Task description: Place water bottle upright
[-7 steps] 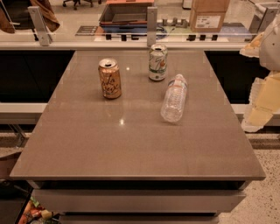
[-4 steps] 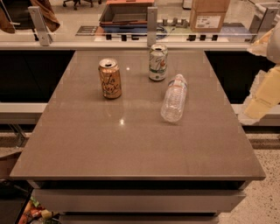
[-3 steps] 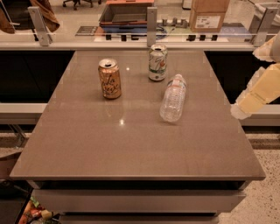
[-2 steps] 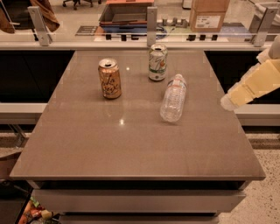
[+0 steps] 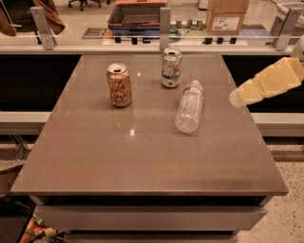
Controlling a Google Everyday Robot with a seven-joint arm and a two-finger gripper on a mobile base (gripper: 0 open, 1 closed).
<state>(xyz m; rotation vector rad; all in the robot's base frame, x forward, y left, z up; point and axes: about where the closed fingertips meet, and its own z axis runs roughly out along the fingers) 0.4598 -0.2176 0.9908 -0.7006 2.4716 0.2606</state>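
Note:
The water bottle (image 5: 190, 107), small, clear and ribbed with a white cap and a pale label band, lies on its side on the brown table (image 5: 142, 156), right of centre, cap toward the far edge. My gripper (image 5: 237, 98) reaches in from the right edge at the end of a pale arm. It hangs above the table's right side, to the right of the bottle and apart from it. It holds nothing that I can see.
An orange can (image 5: 119, 85) stands upright left of centre. A white-green can (image 5: 171, 67) stands upright behind the bottle's cap. A glass rail with metal posts (image 5: 165, 21) runs along the far edge. A cardboard box (image 5: 226, 14) sits beyond it.
My gripper has turned nearly in place at the right edge, without rising. The bottle and both cans have not moved.

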